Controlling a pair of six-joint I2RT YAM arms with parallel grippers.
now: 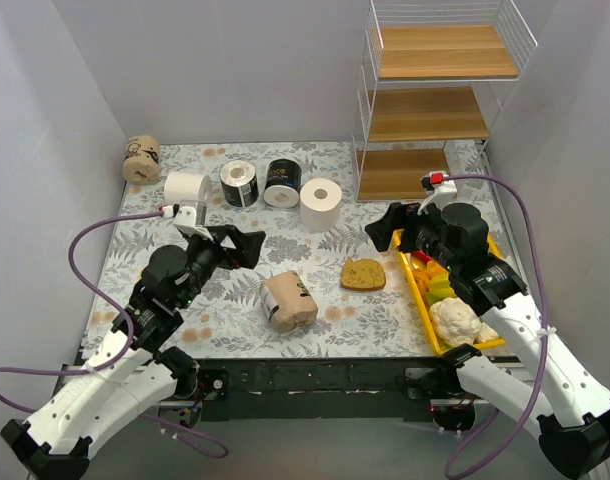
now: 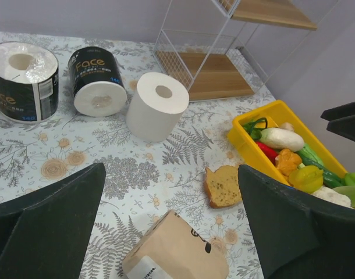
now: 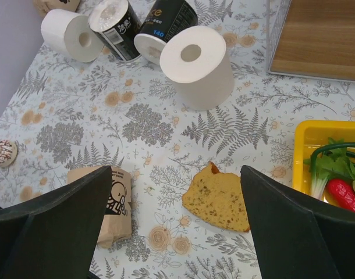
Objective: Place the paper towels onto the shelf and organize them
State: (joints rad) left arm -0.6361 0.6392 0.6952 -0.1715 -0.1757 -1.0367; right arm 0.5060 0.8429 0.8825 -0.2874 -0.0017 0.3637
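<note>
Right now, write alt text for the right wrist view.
The open right gripper hangs over a fern-print table, a bread slice and a tan roll between its fingers. Beyond are an upright white roll, black-wrapped rolls, the shelf and a yellow tray.

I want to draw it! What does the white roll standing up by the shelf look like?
The white roll is plain paper, a cylinder with a hollow round core, no wrapper or print. It stands upright on the leafy tablecloth, hole up, near the foot of the shelf. A black-wrapped roll lies close beside it; whether they touch is unclear. Nothing grips it.
</note>
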